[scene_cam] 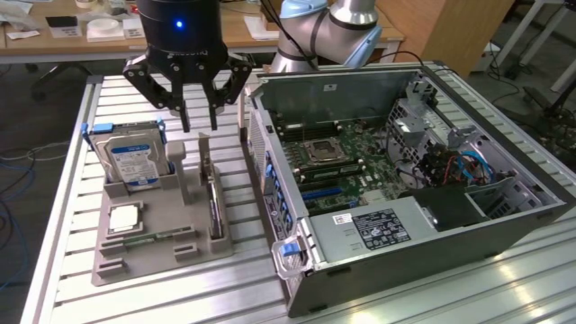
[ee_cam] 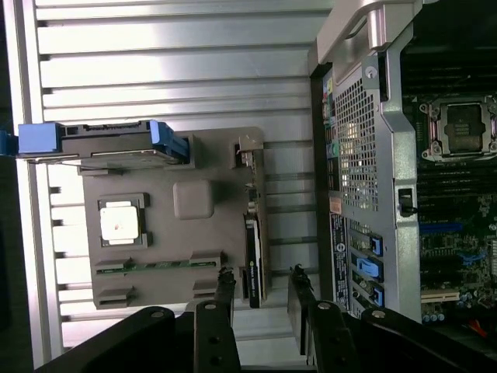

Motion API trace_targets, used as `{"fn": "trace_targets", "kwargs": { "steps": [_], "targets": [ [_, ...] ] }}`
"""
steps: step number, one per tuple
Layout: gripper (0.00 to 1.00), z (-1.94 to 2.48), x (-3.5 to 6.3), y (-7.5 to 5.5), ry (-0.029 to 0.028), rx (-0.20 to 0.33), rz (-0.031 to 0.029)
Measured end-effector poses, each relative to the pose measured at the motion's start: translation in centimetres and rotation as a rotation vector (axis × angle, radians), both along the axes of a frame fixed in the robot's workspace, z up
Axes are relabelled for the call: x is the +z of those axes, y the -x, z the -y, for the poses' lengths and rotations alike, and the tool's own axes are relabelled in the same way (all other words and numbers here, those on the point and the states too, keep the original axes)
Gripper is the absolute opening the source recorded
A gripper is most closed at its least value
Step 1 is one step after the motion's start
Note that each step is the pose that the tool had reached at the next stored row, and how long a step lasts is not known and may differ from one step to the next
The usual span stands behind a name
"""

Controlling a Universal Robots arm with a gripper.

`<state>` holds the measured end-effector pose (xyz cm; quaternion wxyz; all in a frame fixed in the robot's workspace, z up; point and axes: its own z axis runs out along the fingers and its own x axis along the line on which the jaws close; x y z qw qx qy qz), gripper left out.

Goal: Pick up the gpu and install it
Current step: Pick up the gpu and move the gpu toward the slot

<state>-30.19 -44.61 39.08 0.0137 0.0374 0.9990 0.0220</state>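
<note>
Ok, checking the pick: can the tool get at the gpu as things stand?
Probably yes. The tool hangs open above the gpu, which stands on edge in the grey tray, top edge bare; hard drive and computer case stand clear either side.

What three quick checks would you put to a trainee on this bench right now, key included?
1. True or false: the gpu is already seated in the case.
2. What stands in the holder between the blue clips? A) drive B) fan C) cable reel
3. Fill in: the fingers hang above the holder, ___ and holding nothing.
Key: 1 false, it stands on edge in the holder. 2 A. 3 open.
</note>
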Motion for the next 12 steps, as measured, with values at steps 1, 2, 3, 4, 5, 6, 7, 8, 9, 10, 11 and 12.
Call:
{"fn": "trace_targets", "kwargs": {
  "steps": [1, 2, 3, 4, 5, 6, 7, 8, 9, 10, 11, 12],
  "targets": [
    [0.42, 0.00, 0.00, 0.00, 0.0000, 0.000, 0.0000],
    [0.42, 0.00, -0.01, 0.00, 0.0000, 0.000, 0.0000],
    [0.42, 0.00, -0.06, 0.00, -0.0001, 0.000, 0.0001],
    [0.42, 0.00, -0.15, 0.00, -0.0001, 0.000, 0.0002],
    [0.42, 0.00, -0.28, 0.00, -0.0001, 0.000, 0.0001],
    [0.42, 0.00, -0.42, 0.00, 0.0000, 0.000, 0.0000],
    [0.42, 0.00, -0.59, 0.00, 0.0001, 0.000, 0.0000],
    [0.42, 0.00, -0.69, 0.00, 0.0000, 0.000, -0.0001],
    [0.42, 0.00, -0.72, 0.00, 0.0000, 0.000, -0.0001],
    [0.42, 0.00, -0.72, -0.01, 0.0001, 0.000, -0.0001],
    [0.42, 0.00, -0.72, 0.00, 0.0001, 0.000, -0.0001],
    [0.42, 0.00, -0.72, 0.00, 0.0000, 0.000, 0.0000]
  ]
}}
